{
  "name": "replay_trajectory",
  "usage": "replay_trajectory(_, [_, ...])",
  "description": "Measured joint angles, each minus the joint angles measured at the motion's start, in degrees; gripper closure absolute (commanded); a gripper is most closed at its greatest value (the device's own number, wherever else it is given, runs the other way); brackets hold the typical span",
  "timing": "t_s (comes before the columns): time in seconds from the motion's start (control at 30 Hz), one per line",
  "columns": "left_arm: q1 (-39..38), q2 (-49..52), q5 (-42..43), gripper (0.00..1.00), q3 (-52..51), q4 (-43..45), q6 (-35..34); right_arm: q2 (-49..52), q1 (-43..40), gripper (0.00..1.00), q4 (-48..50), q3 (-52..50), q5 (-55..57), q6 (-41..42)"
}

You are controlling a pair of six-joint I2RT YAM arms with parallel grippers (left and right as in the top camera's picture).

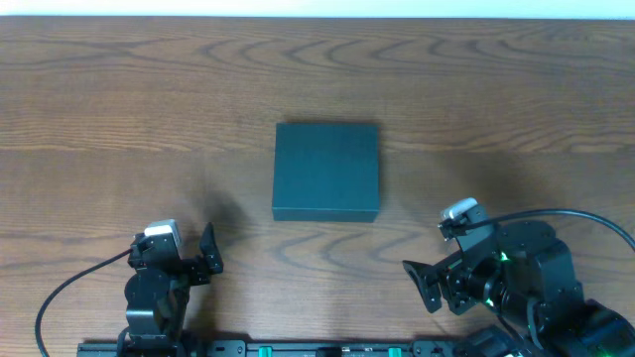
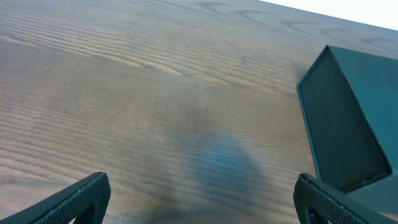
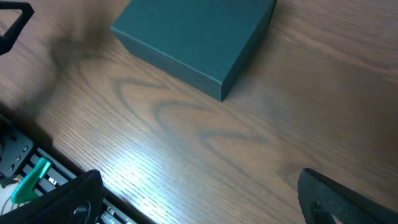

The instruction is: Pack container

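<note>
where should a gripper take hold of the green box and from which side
Likely by its upright side walls: the box lies on its side, open toward the left, and its broad smooth top gives nothing to pinch. Come straight down and clamp across the near and far walls, since they run parallel. Whether that span is too wide to clamp, I cannot tell.

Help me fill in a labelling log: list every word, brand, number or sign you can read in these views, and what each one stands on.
No text can be read in any view.
The container shows plain dark teal faces, with no print or label.
The table bears only wood grain.
The left gripper and right gripper show no legible markings.
</note>
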Motion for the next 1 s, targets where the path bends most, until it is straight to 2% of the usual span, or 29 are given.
replay_trajectory(0.23, [0.0, 0.0, 0.0, 0.05, 0.0, 0.0, 0.0, -3.6, -2.4, 0.01, 3.2, -1.3, 2.5, -2.3])
replay_trajectory(0.43, [0.0, 0.0, 0.0, 0.05, 0.0, 0.0, 0.0, -16.9, -6.0, 0.01, 13.9, -13.9, 6.7, -3.9])
replay_trajectory(0.67, [0.0, 0.0, 0.0, 0.05, 0.0, 0.0, 0.2, -31.5, -8.2, 0.01, 17.2, -31.4, 7.6, -4.3])
replay_trajectory(1.0, [0.0, -0.1, 0.0, 0.05, 0.0, 0.0, 0.2, -37.5, -8.2, 0.01, 17.2, -40.0, 6.3, -4.3])
